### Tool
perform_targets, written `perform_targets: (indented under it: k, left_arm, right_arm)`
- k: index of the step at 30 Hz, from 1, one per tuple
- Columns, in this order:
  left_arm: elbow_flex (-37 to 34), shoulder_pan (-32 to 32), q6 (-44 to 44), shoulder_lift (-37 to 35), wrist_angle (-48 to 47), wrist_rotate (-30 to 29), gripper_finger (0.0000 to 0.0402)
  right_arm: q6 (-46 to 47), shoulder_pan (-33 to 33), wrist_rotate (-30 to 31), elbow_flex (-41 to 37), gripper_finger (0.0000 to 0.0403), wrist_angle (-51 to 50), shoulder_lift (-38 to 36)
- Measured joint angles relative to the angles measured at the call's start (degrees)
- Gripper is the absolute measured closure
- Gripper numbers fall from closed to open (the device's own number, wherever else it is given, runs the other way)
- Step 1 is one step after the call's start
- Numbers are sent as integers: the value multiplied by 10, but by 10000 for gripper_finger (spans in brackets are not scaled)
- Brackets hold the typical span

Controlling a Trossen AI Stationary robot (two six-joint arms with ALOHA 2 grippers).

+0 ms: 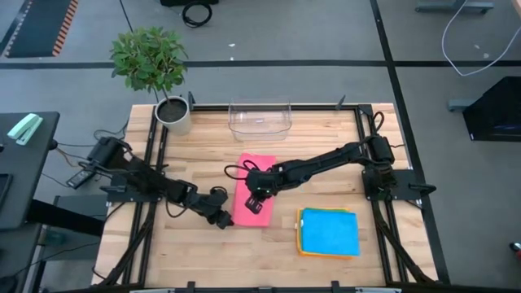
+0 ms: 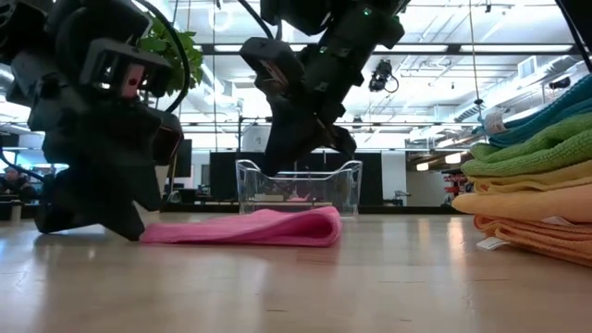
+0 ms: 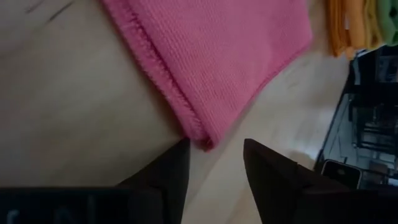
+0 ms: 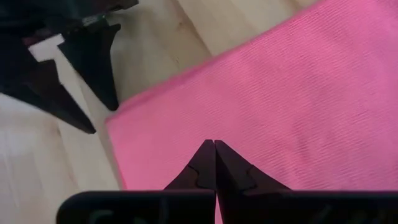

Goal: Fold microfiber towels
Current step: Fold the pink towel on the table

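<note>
Lying folded mid-table on the wooden table (image 1: 203,252), a pink towel (image 1: 252,189), in front of the clear bin (image 1: 260,119). Left gripper (image 3: 214,163) low at the towel's near left corner, fingers parted, corner just beyond the tips, nothing grasped. Right gripper (image 4: 214,155) poised over the pink cloth, fingers clenched together, empty. Stacked towels (image 1: 329,232), blue on top, resting near the table's front right.
</note>
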Motion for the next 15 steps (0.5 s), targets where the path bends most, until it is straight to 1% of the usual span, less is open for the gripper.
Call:
perform_targets:
  k: [6,9,11,15]
  left_arm:
    - [-1,1,6,8,45,-2,253]
    - [-1,2,4,8,38,36,264]
    - [-1,-5,-2,7,37,48,271]
    - [-1,-17,-13,8,40,36,281]
  right_arm:
    - [-14,1,-8,0,400,-18,0]
    - [-15,0,-8,0,400,-30,0]
    - [-20,1,-8,0,400,-36,0]
    - [-25,2,-8,0,400,-36,-1]
